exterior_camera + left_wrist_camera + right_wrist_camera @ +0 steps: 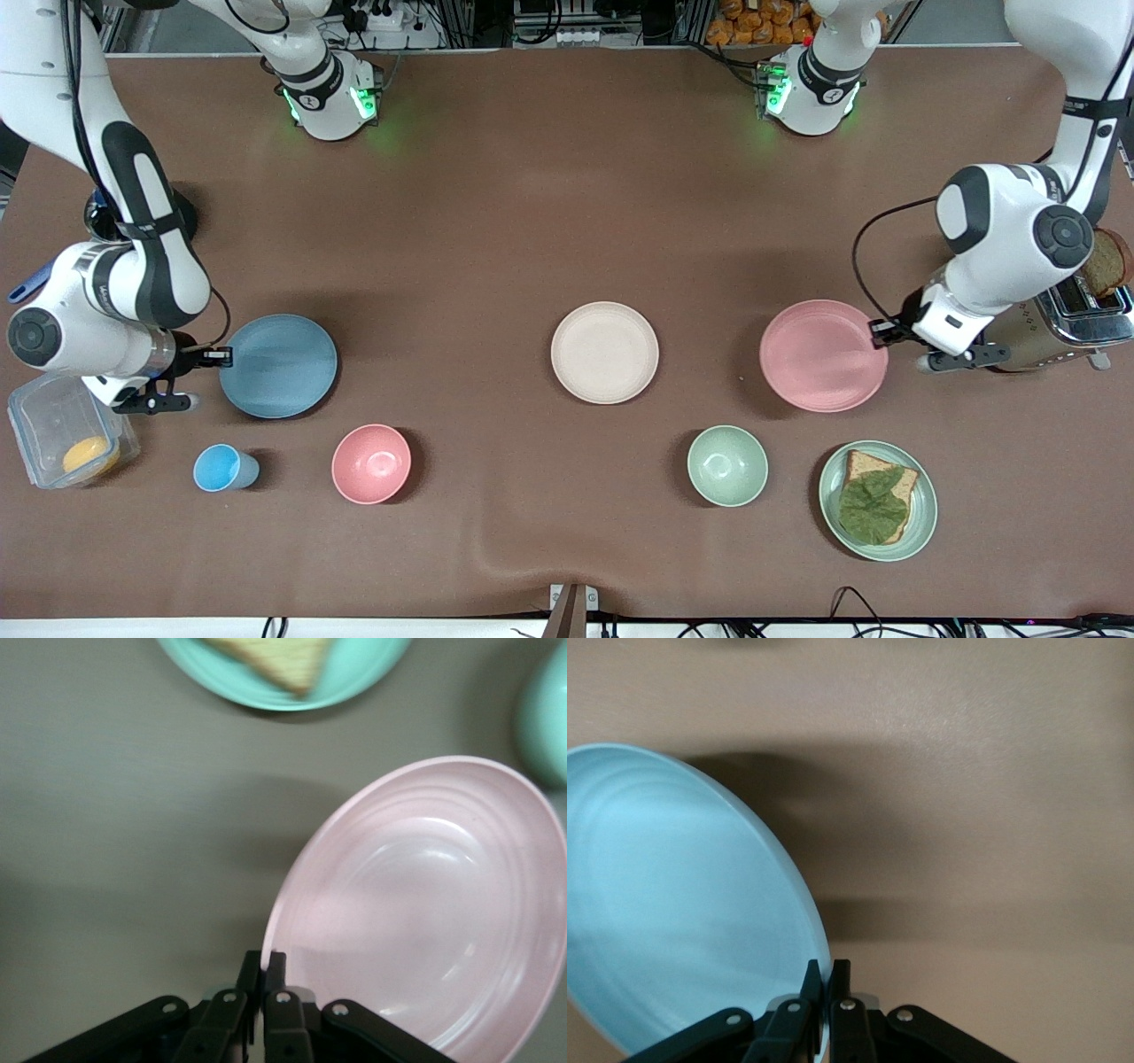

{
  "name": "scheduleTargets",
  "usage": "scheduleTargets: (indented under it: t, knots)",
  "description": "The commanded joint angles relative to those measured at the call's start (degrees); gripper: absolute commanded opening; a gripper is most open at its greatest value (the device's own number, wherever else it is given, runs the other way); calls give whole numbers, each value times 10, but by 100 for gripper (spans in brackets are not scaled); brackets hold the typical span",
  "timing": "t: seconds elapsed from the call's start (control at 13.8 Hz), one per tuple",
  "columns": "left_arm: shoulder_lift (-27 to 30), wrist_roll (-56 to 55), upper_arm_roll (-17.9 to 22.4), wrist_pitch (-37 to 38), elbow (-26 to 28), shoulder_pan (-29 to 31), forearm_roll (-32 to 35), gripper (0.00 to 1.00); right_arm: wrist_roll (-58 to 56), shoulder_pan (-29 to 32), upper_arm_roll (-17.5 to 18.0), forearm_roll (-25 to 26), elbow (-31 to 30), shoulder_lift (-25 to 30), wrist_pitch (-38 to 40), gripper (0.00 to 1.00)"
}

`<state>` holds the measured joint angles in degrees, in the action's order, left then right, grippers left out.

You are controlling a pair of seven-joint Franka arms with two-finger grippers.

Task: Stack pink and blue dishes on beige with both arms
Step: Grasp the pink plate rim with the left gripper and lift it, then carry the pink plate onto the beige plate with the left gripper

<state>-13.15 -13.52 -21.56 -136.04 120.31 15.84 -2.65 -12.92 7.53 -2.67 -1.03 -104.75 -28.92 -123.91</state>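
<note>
Brown matting covers the table on which we work. At the centre of the front view lies the beige plate, flat and bare. From it, at 3 o'clock, sits the pink plate; at 9 o'clock, well apart, sits the blue plate.

We hold the left gripper at the pink plate's rim on the side toward the left arm's end of the table. Its fingers are pressed together on that rim, and the plate tilts, as the left wrist view shows.

We hold the right gripper at the blue plate's rim on the side toward the right arm's end of the table. Its fingers pinch that rim, and the plate tilts up in the right wrist view.

Nearer the front camera stand a pink bowl, a blue cup, a green bowl and a green plate carrying bread topped with a leaf.
</note>
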Motion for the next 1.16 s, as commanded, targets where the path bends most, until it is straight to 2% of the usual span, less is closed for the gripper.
scheduleTargets:
  t: [0.0, 0.29, 0.58, 0.8, 1.09]
  knots:
    - [-20, -115, -67, 17, -23, -7, -16, 0, -17, 4, 6, -1, -9, 34, 22, 0]
    - [-64, -262, -80, 10, -55, -93, -16, 0, -18, 4, 10, -15, 15, 46, 83, 0]
    - [-126, -369, -76, -11, -100, -171, -9, 0, -11, -10, 19, -98, 31, 48, 134, 0]
    - [-155, -397, -75, -52, -99, -195, 16, 0, 21, -47, 18, -151, 31, 43, 133, 0]
    - [-177, -429, -75, -56, -100, -209, 74, 0, 82, -88, 18, -238, 31, 38, 133, 0]
